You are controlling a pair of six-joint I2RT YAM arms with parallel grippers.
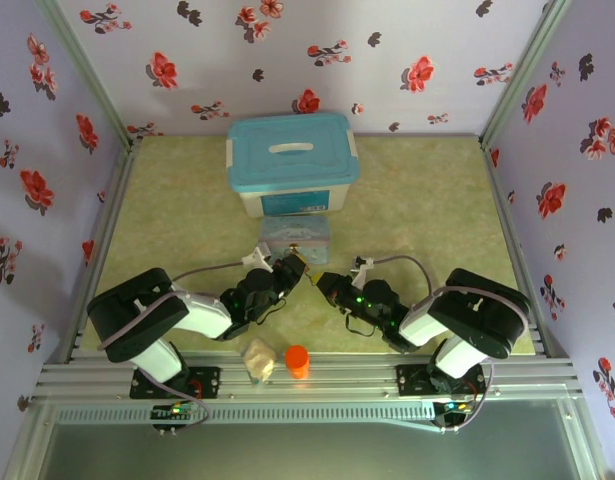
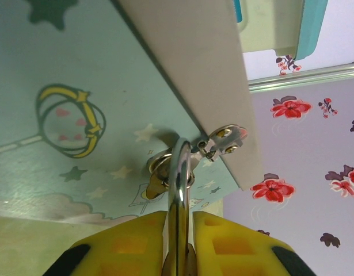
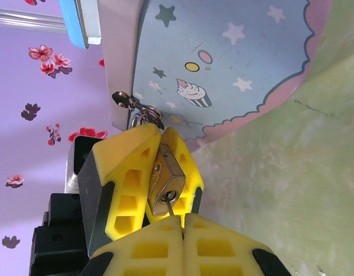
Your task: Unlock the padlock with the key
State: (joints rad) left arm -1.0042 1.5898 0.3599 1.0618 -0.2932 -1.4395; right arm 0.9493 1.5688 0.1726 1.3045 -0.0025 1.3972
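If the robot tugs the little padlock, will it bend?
Probably not: the padlock looks like solid brass. Its shackle hooks a latch ring on the tin, which would likely drag along.

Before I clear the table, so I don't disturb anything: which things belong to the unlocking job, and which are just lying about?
Job:
padlock
key
tin the padlock hangs on
left gripper
right gripper

Lying about:
blue-lidded box
orange cylinder
beige lump

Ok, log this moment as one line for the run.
left tool: shut on padlock | right tool: shut on key | key: tip at keyhole | shackle: looped through hasp ring of tin
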